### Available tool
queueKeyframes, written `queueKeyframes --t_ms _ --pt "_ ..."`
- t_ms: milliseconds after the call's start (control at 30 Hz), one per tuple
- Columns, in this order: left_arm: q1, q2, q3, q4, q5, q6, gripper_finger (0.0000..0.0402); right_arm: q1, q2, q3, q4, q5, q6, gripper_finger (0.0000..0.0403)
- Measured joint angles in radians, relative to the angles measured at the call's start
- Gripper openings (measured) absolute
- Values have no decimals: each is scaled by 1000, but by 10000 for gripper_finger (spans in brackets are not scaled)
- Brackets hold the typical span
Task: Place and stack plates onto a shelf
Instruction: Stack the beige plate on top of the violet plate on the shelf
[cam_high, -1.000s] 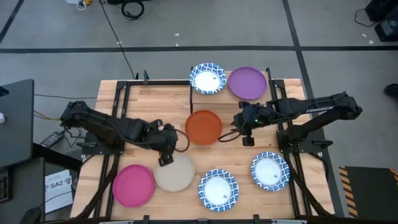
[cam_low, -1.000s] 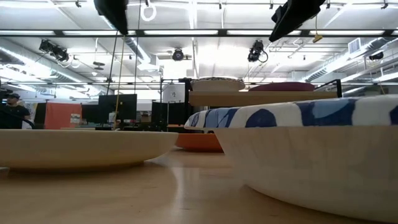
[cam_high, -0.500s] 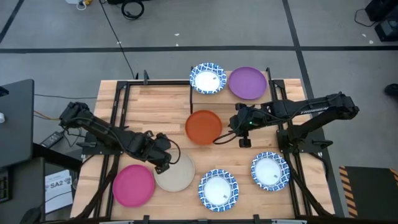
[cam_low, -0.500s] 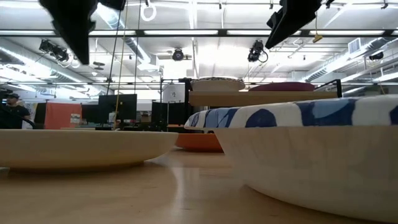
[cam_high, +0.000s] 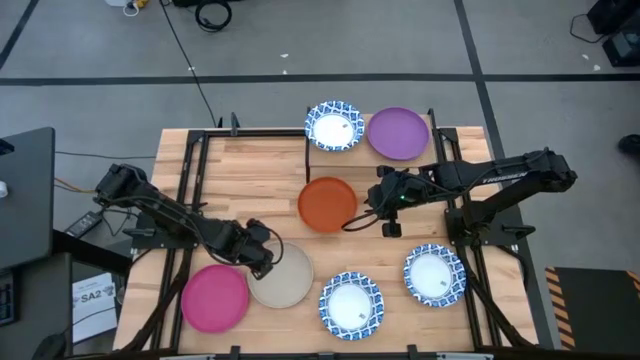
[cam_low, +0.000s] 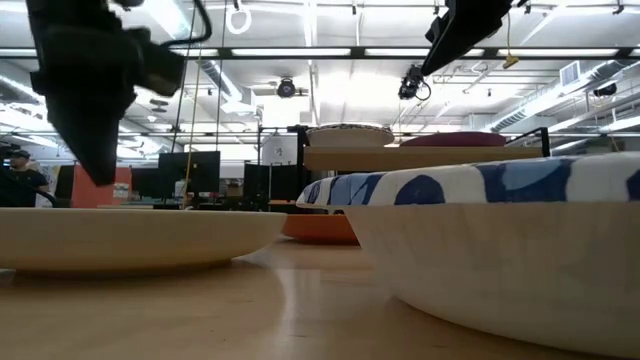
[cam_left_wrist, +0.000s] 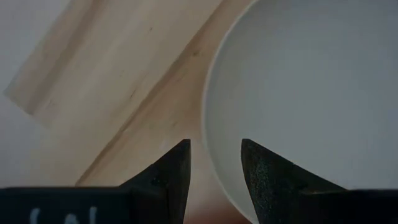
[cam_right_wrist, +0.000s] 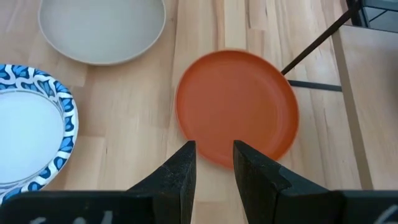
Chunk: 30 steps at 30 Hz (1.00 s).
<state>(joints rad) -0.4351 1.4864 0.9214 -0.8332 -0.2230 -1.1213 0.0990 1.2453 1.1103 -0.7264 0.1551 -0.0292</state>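
1. Plates lie flat around my jaws, seven that I can count from above: two on the shelf, five on the plank table.
2. Readable writing is scarce: only "SA2" on a paper sheet off the table's edge beside my left arm.
3. Being round, the plates have no long axis; all sit rim-up.
4. My left gripper hangs low with its fingers apart, straddling the rim of the beige plate; one finger is outside the rim, the other over the plate's inside.
5. The pink plate sits on the near side of that gripper, touching or nearly touching the beige one.
6. My right gripper has its fingers apart too, held well above the table, clear of the orange plate.
7. On the shelf, beyond my right gripper, a blue-rimmed white plate sits beside the purple plate.
8. Two more blue-rimmed plates lie apart on the table's near side.
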Motion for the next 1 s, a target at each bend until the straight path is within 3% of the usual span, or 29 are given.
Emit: queueKeyframes --t_ms 567,1000 --pt "0 0 -160 249 16 -113 149 0 0 0 0 0 0 113" --pt "0 0 -194 280 24 -178 118 0 -1 0 0 -1 0 113"
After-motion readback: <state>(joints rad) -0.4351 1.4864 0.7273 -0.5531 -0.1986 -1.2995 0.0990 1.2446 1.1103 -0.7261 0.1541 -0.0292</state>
